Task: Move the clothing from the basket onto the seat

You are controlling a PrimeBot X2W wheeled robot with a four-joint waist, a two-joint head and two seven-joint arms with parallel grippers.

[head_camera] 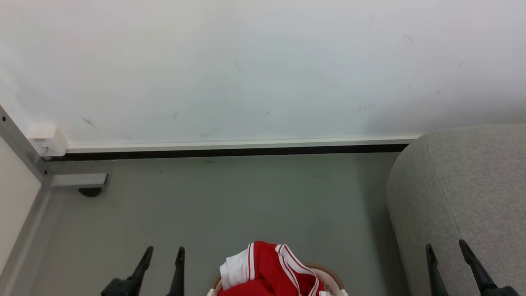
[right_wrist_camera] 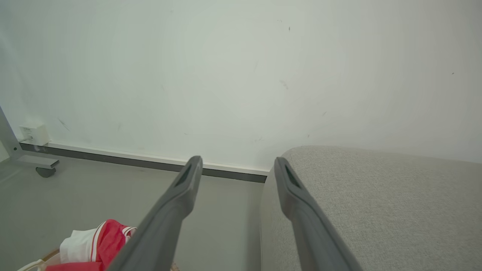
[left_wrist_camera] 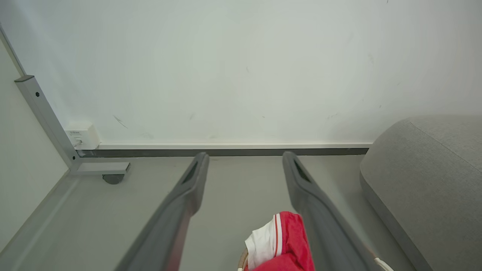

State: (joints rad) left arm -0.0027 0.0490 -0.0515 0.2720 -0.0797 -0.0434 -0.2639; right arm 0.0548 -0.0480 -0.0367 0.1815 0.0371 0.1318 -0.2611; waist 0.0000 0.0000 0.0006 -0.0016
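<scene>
i see my left gripper (head_camera: 165,248) above the floor (head_camera: 246,197) and my right gripper (head_camera: 446,243) by the grey seat (head_camera: 464,185), both with fingers spread and empty. the red white-striped clothing (head_camera: 267,263) sits heaped in the basket (head_camera: 325,271) between them.

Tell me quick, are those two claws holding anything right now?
Left gripper: open, holding nothing.
Right gripper: open, holding nothing.
</scene>
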